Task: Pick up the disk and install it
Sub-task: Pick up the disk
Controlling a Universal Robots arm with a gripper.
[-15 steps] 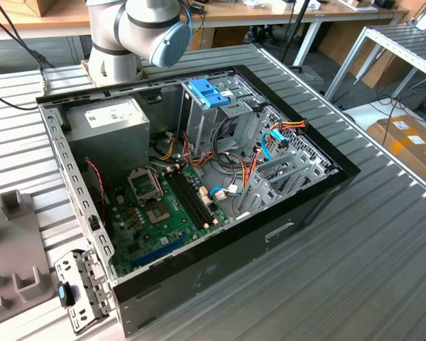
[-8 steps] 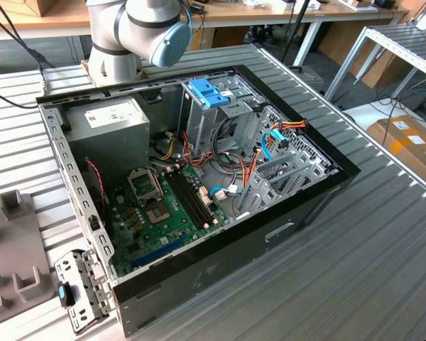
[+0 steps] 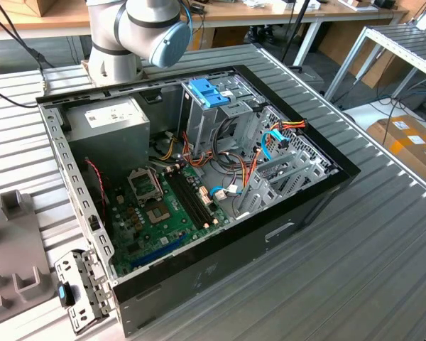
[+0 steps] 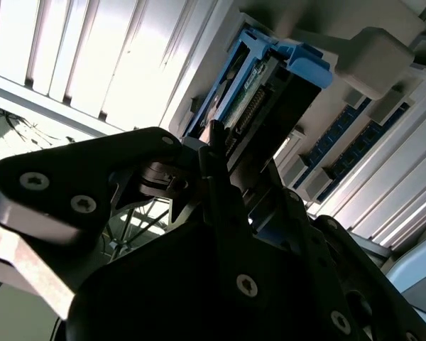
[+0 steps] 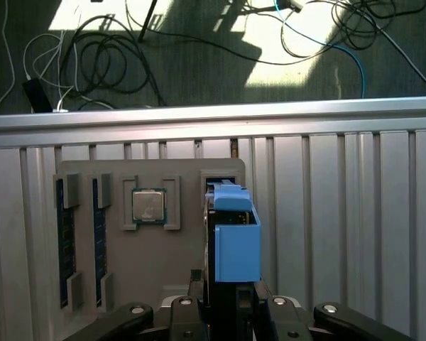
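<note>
The disk [image 5: 236,238] is at the grey holder tray [image 5: 163,263], blue rail facing up. The tray sits on the ribbed metal bench [image 5: 341,213], with a processor chip [image 5: 148,206] parked in it. The claw [image 5: 231,302] is right at the disk's near end and lined up with it, but I honestly can't tell if it's clamped on or just straddling it.

My take for the grab: it should be square on the flat metal faces rather than the plastic rails, and centred so the disk doesn't twist in the claw. The open computer case [image 3: 270,227] sits elsewhere on the bench.
</note>
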